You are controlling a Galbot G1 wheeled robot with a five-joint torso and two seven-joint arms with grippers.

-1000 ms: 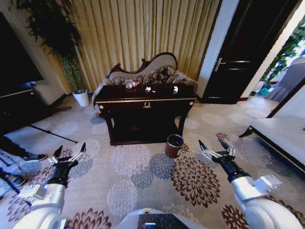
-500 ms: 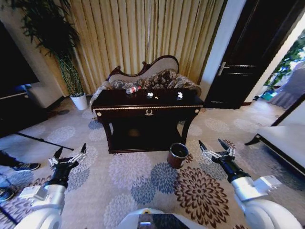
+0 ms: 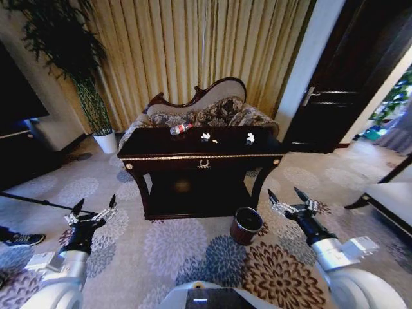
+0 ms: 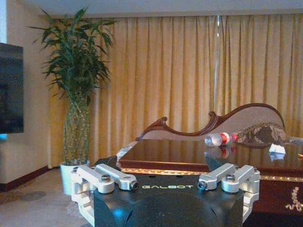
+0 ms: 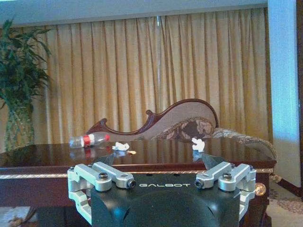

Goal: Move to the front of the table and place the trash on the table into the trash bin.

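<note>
The dark glossy table (image 3: pixel 161 149) with a gold ornament stands straight ahead. On its top lie the trash: a clear bottle with a red label (image 3: pixel 180 129) on its side, and white paper scraps (image 3: pixel 206 136) (image 3: pixel 250 137). The round reddish-brown trash bin (image 3: pixel 246 225) stands on the carpet by the table's right front leg. My left gripper (image 3: pixel 95 203) hovers low at the left, open and empty. My right gripper (image 3: pixel 284 193) is open and empty, just right of the bin. The wrist views look across the tabletop (image 4: pixel 161 153) (image 5: pixel 156 153) at the bottle (image 4: pixel 221 139) (image 5: pixel 88 140) and scraps (image 4: pixel 277 149) (image 5: pixel 198 144).
A carved sofa (image 3: pixel 212 106) sits behind the table, in front of gold curtains. A tall plant in a white pot (image 3: pixel 105 141) and a black TV stand (image 3: pixel 19 154) are at the left; a dark door (image 3: pixel 341 96) is at the right. A thin dark rod (image 3: pixel 38 201) lies on the carpet.
The whole picture has shifted: the camera has come closer to the table, which looks larger and nearer. Both arms hold the same open pose.
</note>
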